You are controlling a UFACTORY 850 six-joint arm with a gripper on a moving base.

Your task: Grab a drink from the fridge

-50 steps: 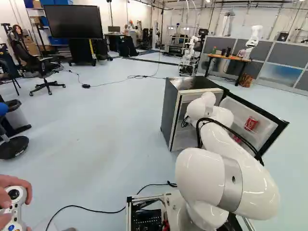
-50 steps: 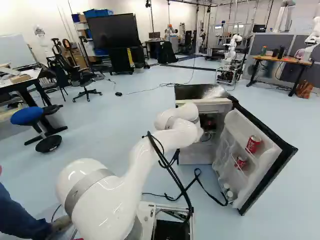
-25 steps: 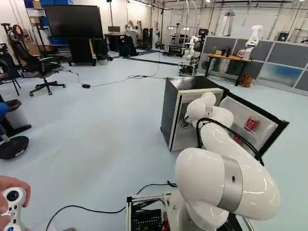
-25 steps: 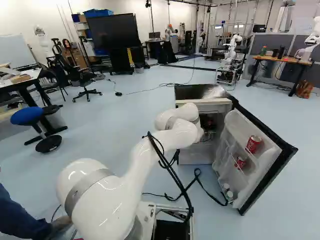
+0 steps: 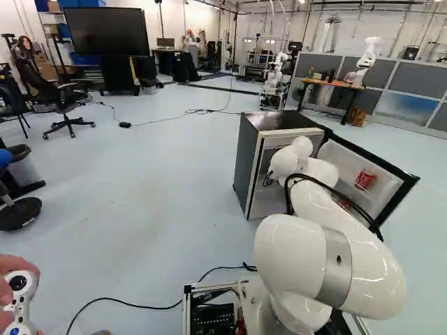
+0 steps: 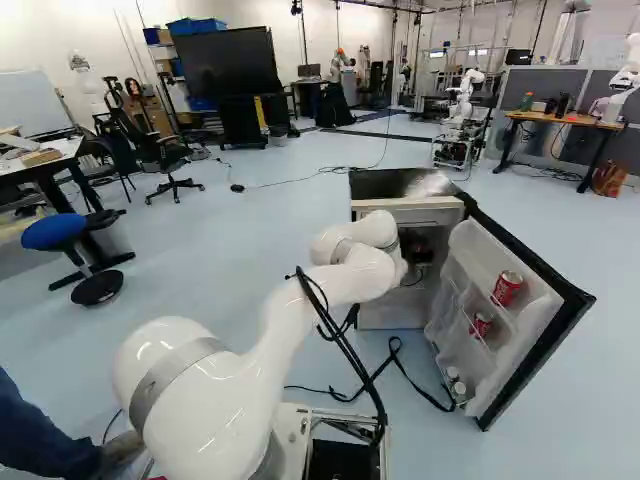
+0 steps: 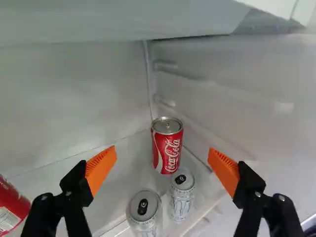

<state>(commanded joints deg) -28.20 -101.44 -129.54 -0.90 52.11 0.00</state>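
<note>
The fingers (image 7: 101, 169), black with ribbed orange pads, stand wide apart, with nothing clamped between them. Ahead of them, in the gap as seen from the wrist, a red can with white lettering and a silver top (image 7: 167, 145) stands upright in the inner corner of the fridge (image 5: 247, 153), a dark box with a pale interior. Nearer than that red can are two more upright drinks, a wide silver can (image 7: 144, 213) and a slimmer silver-white can (image 7: 181, 197), just beside each other. Another red can, only partly in sight (image 7: 11, 210), is beside one finger, on its outer side.

The white, glossy arm (image 6: 330, 282) reaches into the fridge, black cables (image 6: 345, 345) running along it. The black-edged white door (image 6: 545, 335) is swung open. On its racks, in the right base view, are an upper red can (image 6: 507, 288) and a lower red can (image 6: 481, 325), with two small white-capped containers (image 6: 459, 389) further down. Across the room, in the right base view, small items stand on a wooden-topped desk (image 6: 590, 122).
</note>
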